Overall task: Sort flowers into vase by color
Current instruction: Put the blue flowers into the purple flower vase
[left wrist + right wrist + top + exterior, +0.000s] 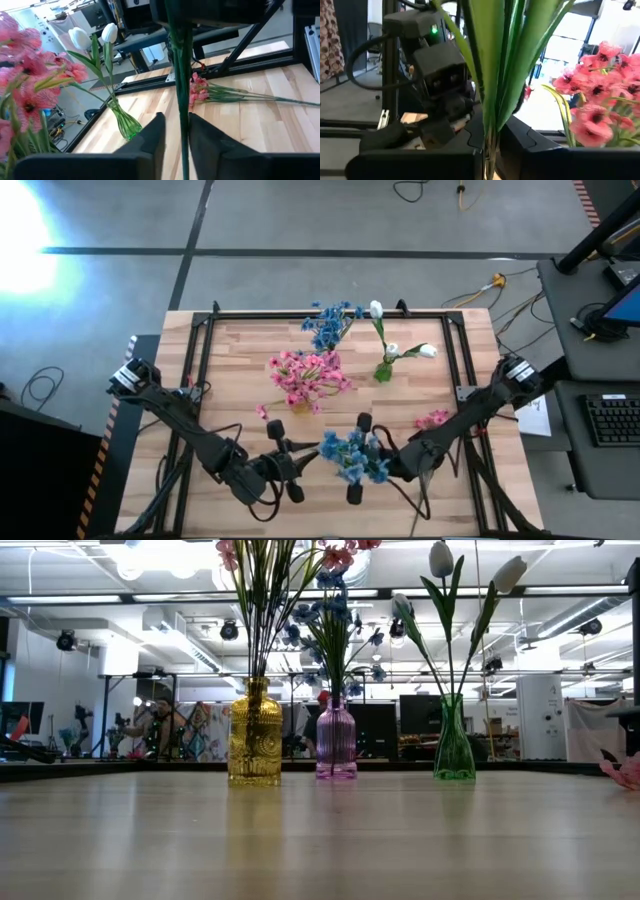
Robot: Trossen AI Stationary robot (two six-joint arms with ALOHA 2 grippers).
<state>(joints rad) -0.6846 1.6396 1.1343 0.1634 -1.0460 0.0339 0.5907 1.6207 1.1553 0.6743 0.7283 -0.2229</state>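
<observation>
Near the worktop's front edge, the right gripper was clamped on, and the left gripper was opening around, the blue spray's thin green stems.

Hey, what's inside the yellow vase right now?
The yellow vase holds pink flowers on green stems, blossoms fanned above its neck. The patterned glass hides the stems' lower ends, so any water is not visible.
</observation>
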